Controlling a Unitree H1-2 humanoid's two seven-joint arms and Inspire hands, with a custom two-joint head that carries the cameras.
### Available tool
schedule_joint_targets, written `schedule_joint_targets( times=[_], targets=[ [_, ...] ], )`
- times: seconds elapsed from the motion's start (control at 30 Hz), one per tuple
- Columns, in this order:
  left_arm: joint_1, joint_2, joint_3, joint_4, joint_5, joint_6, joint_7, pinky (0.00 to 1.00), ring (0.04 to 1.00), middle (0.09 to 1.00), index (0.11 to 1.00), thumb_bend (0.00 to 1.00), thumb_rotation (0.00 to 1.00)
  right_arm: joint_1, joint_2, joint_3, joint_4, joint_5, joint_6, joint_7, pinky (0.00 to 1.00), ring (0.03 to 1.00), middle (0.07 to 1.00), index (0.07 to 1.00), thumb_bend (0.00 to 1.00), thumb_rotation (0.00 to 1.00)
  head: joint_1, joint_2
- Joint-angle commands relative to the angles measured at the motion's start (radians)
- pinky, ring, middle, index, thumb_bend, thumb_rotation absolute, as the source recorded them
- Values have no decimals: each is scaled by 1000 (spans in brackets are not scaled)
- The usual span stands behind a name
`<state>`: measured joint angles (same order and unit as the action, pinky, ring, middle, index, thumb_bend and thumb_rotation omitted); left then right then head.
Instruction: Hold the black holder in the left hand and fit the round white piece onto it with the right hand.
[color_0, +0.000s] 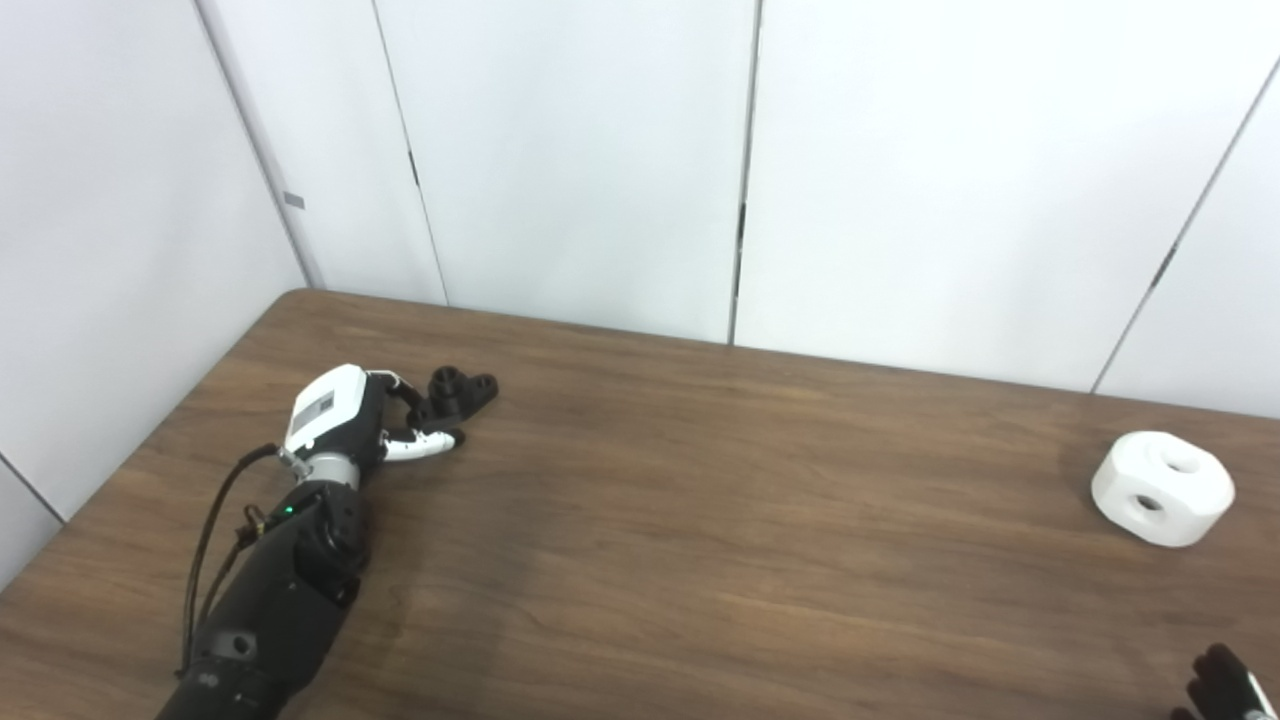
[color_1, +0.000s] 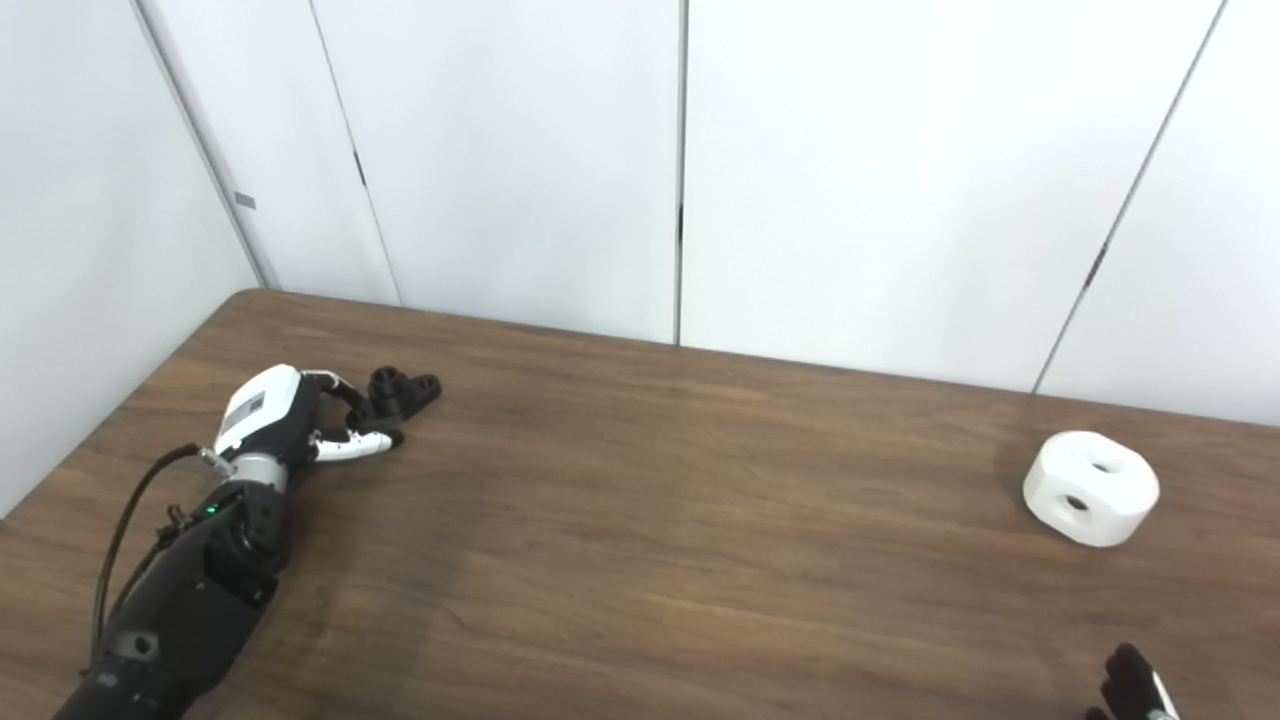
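The black holder (color_0: 462, 390) lies on the brown table (color_0: 700, 520) at the far left, a small part with a raised boss and holes. My left hand (color_0: 365, 415) has reached it. Its fingers (color_0: 405, 395) curl toward the holder's near end and the white thumb (color_0: 425, 443) lies on the table just in front, apart from the holder. The hand looks open and the holder rests on the table. The round white piece (color_0: 1162, 487), with a hole on top and one in its side, sits alone at the far right. Only the dark fingertips of my right hand (color_0: 1225, 685) show at the bottom right corner.
White wall panels (color_0: 600, 150) rise close behind the table's far edge and along its left side. The table's far left corner (color_0: 295, 295) is just beyond the left hand. A cable (color_0: 205, 540) loops off the left forearm.
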<state>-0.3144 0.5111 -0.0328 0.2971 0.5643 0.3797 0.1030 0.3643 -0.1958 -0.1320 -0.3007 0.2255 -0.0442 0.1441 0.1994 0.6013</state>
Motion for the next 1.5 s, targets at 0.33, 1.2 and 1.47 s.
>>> schedule_joint_targets(
  times=[0.33, 1.2, 1.47],
  targets=[
    [-49, 5, 3, 11, -11, -39, 41, 960, 916, 822, 510, 571, 106, 14, -9, 5, 0, -27, 34, -8, 916, 984, 970, 946, 631, 1000, -7, 8],
    [-28, -15, 17, -2, -70, -104, 54, 763, 871, 797, 487, 514, 46, 5, -10, 14, 5, -19, 25, -16, 876, 965, 956, 939, 609, 1000, -19, 9],
    [55, -16, -4, -150, -92, -109, -32, 778, 877, 794, 487, 516, 46, 13, -9, 16, -16, -19, 46, -22, 873, 964, 956, 936, 623, 1000, -28, 20]
  ],
)
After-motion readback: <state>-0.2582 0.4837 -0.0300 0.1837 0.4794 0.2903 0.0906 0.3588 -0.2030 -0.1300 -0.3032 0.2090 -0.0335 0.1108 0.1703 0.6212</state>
